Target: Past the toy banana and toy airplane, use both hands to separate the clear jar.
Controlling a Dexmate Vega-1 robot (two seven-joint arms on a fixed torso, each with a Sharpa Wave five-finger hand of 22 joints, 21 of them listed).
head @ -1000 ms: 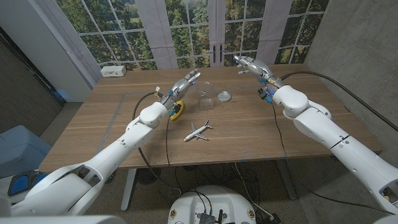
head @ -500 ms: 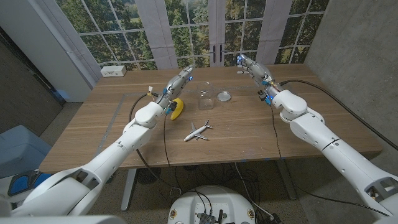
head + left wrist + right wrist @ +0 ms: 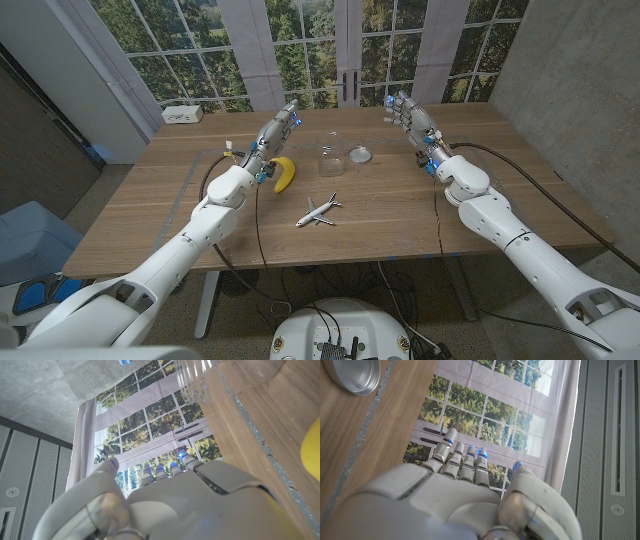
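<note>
Both hands have drawn away from the clear jar [image 3: 328, 161] over the last second: the left hand [image 3: 277, 128] has slid out toward the worktop's far left, uncovering the toy banana [image 3: 284, 173], and the right hand [image 3: 409, 115] has shifted slightly nearer. The jar stands upright and lidless past the toy airplane [image 3: 318, 210], with its metal lid [image 3: 360, 155] lying flat just beside it on the right. So the separation looks done.

Each hand hovers above the worktop [image 3: 150, 215] with fingers stretched out and apart, holding nothing.

The main risk I see is the left arm: its hand hangs near the banana and not far from the jar, so a careless sweep back could knock the light, empty jar over or send the banana skidding. The lid sits between jar and right hand and could be brushed likewise.

Room is generous: bare wood lies on both outer sides. The far edge runs close behind the hands, with a white box [image 3: 183, 114] at the far left corner.
</note>
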